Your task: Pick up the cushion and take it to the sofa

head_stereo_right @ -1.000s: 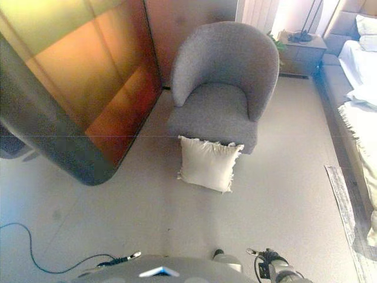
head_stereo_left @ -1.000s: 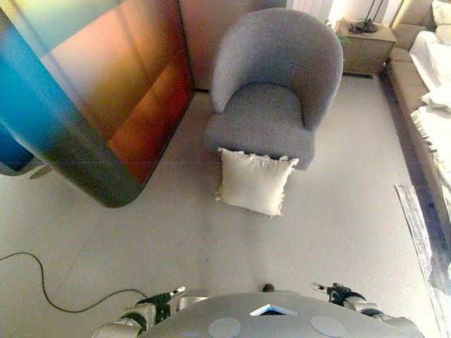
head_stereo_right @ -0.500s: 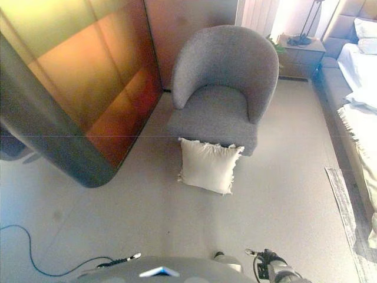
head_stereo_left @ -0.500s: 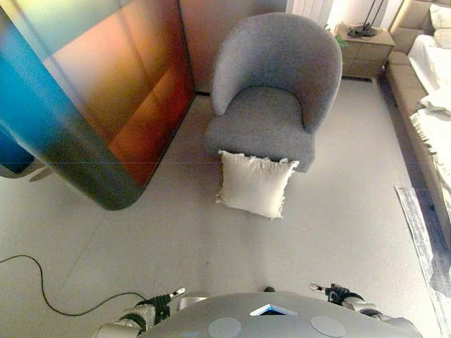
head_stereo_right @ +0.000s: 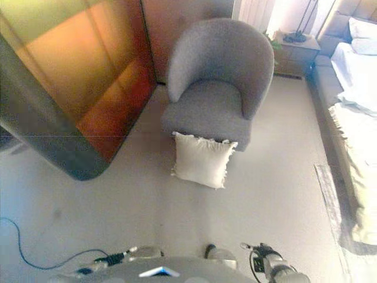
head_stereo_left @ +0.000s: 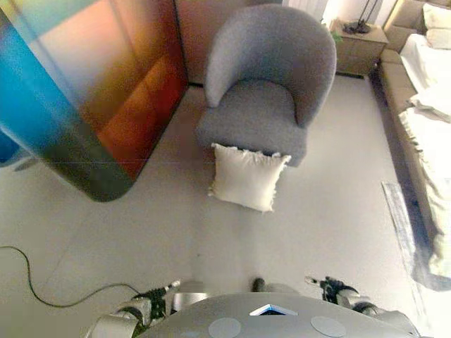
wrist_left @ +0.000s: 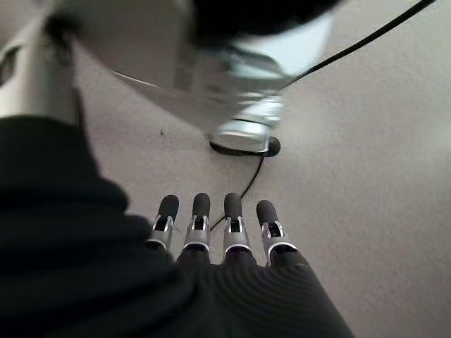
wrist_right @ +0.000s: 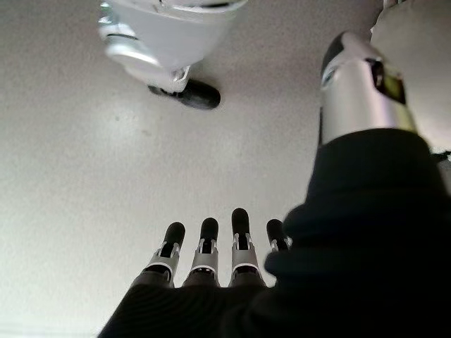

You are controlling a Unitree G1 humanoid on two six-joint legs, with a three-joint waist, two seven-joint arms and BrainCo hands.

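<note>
I logged the cushion (head_stereo_left: 246, 177) untouched at 12 o'clock against the grey armchair (head_stereo_left: 264, 91), left hand (wrist_left: 218, 229) and right hand (wrist_right: 211, 257) hanging straight-fingered, empty; pickup and carry remained.

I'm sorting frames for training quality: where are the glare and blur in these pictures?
Left eye view: the window area behind the side table is blown out, and the bed is washed pale; the cushion and armchair are slightly soft. Left wrist view: the left hand is sharp, the background smeared. Right wrist view: the right hand is clear against evenly lit floor.
</note>
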